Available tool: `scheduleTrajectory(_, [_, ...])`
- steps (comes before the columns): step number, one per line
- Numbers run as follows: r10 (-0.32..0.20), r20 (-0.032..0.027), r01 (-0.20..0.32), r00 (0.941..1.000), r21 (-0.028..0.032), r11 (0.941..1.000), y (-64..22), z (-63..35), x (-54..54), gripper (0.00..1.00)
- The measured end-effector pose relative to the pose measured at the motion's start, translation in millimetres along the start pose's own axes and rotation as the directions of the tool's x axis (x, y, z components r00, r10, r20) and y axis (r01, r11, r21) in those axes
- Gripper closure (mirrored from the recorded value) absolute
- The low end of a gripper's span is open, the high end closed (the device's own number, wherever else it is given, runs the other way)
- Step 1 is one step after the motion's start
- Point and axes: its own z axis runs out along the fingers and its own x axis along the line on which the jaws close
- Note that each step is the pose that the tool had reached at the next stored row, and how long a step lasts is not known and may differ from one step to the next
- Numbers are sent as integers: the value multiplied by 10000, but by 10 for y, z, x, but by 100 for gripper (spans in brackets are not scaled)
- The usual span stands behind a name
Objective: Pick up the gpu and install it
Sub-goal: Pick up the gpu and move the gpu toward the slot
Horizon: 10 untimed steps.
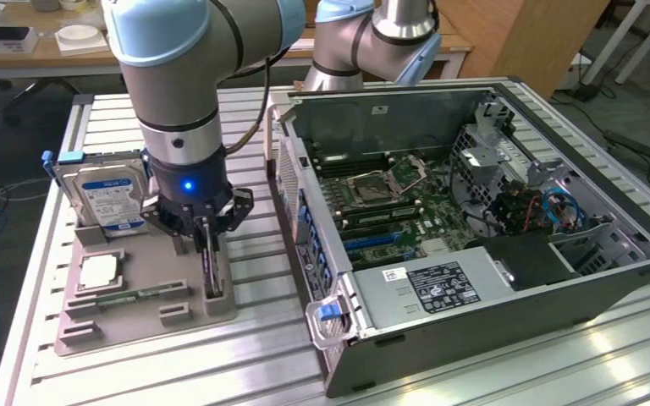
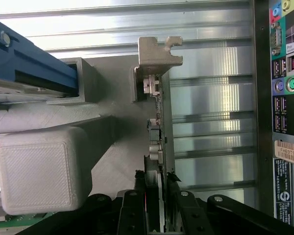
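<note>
The gpu (image 1: 212, 277) stands on edge in a slot of the grey holder tray (image 1: 133, 328), a thin dark card. In the wrist view the gpu (image 2: 158, 125) runs away from the camera to its silver bracket (image 2: 159, 54). My gripper (image 1: 204, 241) has come straight down over the card. Its black fingers (image 2: 134, 208) sit tight against both faces of the card's near end, so the gripper (image 2: 156, 198) is shut on the gpu. The card still rests in its slot.
The tray also holds a silver hard drive (image 1: 105, 196) with a blue-white label, a processor (image 1: 99, 271) and a memory stick (image 1: 135, 296). To the exterior view's right lies an open computer case (image 1: 596, 279) with its motherboard (image 1: 399, 203) exposed. All of it rests on a slatted metal table (image 1: 246, 364).
</note>
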Motion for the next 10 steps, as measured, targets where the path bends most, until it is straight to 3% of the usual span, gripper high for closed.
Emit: scheduleTrajectory(10, [0,0,0,10000,0,10000,0,0,0,73])
